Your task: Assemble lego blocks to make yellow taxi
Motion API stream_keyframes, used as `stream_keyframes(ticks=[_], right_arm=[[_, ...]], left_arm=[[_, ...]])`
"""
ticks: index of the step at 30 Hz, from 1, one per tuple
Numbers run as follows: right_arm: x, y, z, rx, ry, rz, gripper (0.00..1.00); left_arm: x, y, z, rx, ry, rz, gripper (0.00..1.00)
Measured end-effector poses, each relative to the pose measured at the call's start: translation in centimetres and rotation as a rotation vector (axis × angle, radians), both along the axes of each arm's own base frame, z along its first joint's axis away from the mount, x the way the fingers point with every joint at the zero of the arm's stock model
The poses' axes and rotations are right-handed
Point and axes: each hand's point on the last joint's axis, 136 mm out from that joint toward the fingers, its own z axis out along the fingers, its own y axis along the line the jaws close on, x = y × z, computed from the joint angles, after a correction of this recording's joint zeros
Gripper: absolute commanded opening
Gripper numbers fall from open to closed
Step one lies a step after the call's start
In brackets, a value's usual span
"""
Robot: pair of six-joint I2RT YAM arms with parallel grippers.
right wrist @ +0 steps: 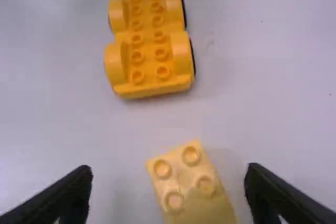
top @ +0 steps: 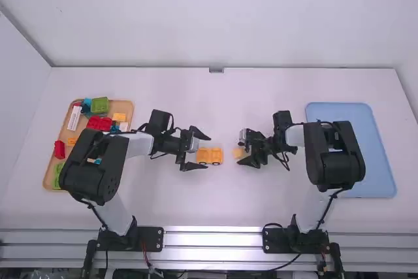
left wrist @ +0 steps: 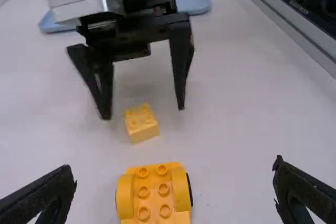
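Nearest, yellow brick (right wrist: 186,184) lies between right gripper (top: 242,150) fingers, parted; left gripper (top: 208,152) gapes also. High view adds tan tray (top: 124,104) — chassis (right wrist: 149,51) points lengthwise left-right, roughly toward brick.

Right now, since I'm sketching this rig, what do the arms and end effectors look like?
The left arm and right arm have white links, bulky black joint housings and looping black cables. The left end effector and right end effector are black, each with two tapering fingers.
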Motion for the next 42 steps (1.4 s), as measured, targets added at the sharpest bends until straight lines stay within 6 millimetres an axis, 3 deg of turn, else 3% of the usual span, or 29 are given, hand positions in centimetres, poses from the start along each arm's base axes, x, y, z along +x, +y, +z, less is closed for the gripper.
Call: stream_keyframes(ticks=[9,11,14,17,26,31,37,42], right_arm=[[0.5,-0.6,-1.4,0.023,-0.133,0.084,0.64],[0.5,-0.4,-1.5,0.022,-0.146,0.097,0.59],[0.4,0.2,-1.6,0.013,-0.172,0.126,0.37],[0.3,0.4,-1.6,0.012,-0.174,0.136,0.30],[0.6,-0.5,-0.9,0.044,-0.101,0.073,0.29],[-0.2,-0.6,1.6,0.093,0.017,0.064,0.25],[-0.3,1.8,5.4,0.107,-0.103,0.176,0.24],[-0.4,3.6,5.4,0.078,-0.130,0.213,0.24]], left_arm=[[0.0,0.0,0.0,-0.001,0.001,-0.001,0.99],[-0.1,0.0,0.1,-0.004,0.002,-0.002,0.99],[-0.1,0.0,0.0,-0.002,0.009,-0.002,0.99],[-0.3,0.0,-0.1,0.001,0.024,-0.002,0.99],[0.6,0.4,-1.2,0.057,-0.029,0.036,0.99],[1.3,0.6,-3.7,0.088,-0.021,0.070,0.99],[1.5,0.3,-6.8,0.100,-0.017,0.078,0.99],[1.1,0.0,-8.7,0.104,0.060,0.077,0.99]])
